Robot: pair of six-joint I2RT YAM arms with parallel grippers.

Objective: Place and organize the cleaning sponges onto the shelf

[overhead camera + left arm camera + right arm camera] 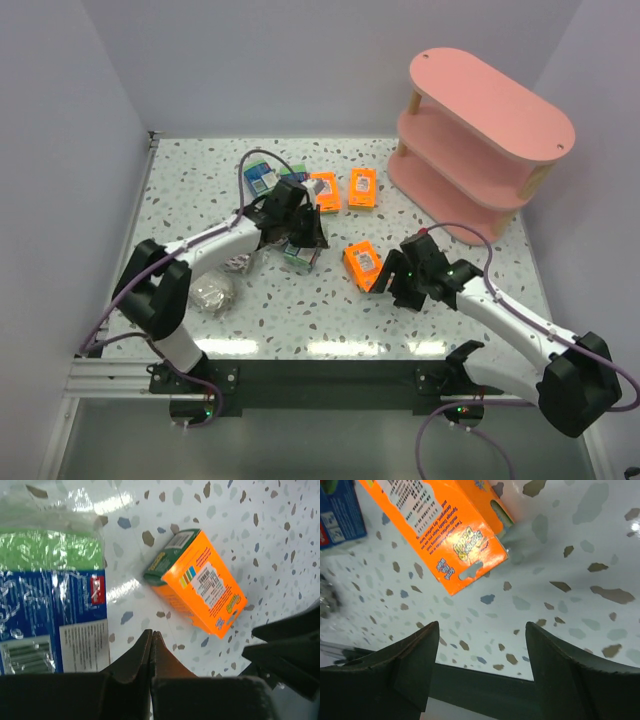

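Note:
Three orange cleaning sponges lie on the table: two side by side at the back and one in the middle. My right gripper stands open just near of that middle orange pack, with nothing between its fingers. My left gripper is shut and empty, above the table between a green-and-blue pack and the orange pack. Another green-and-blue pack lies at the back left. The pink shelf stands at the back right, with no pack visible on it.
A greyish oval pack in clear wrap lies near the left arm's base. The right arm's dark gripper shows at the right edge of the left wrist view. White walls close the table on the left, back and right.

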